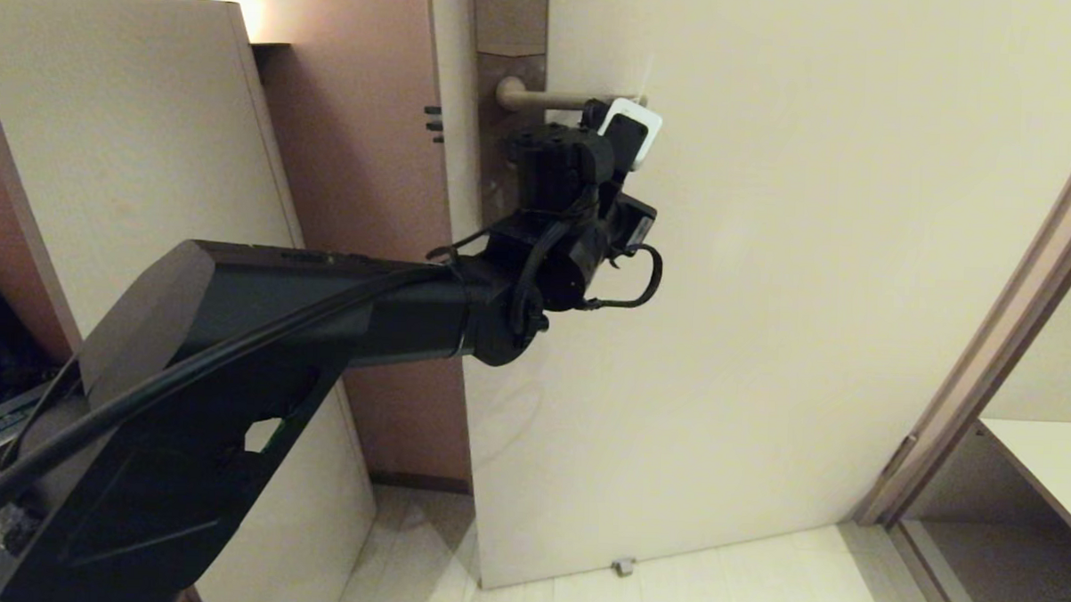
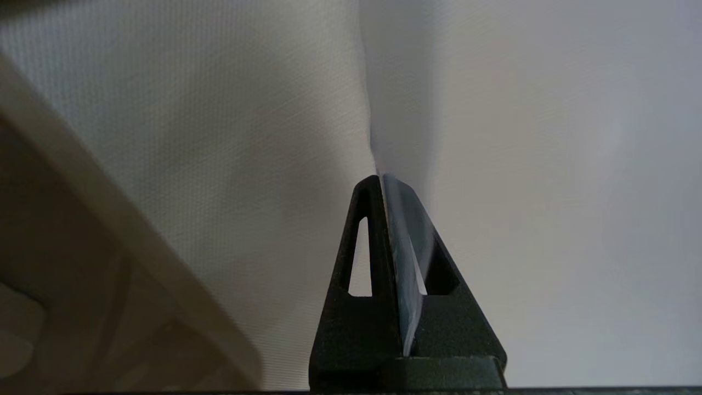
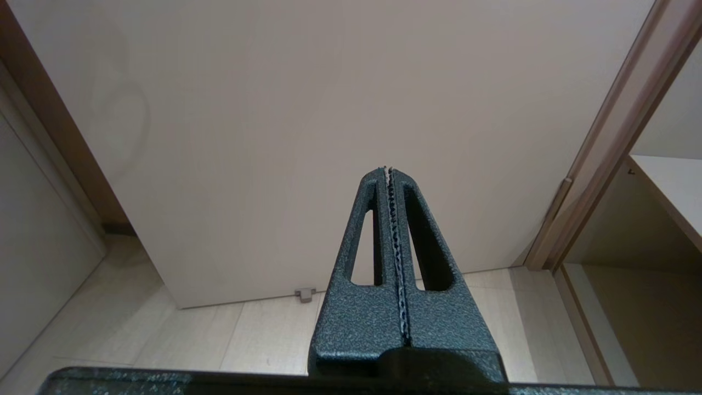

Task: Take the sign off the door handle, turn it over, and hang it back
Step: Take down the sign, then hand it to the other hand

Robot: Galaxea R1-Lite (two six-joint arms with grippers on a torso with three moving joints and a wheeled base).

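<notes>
Fingers of the left gripper [image 2: 386,184] pinch the sign [image 1: 638,119] by its edge, just under the door handle [image 1: 551,98]. It looks thin, light and bendy, so hold it near the edge. The right gripper [image 3: 388,171] is pressed together, holding nothing, low by the door.

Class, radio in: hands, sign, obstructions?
Left hand shut on sign, edge-on by door handle. Right hand shut, empty, parked low. No obstruction seen.
</notes>
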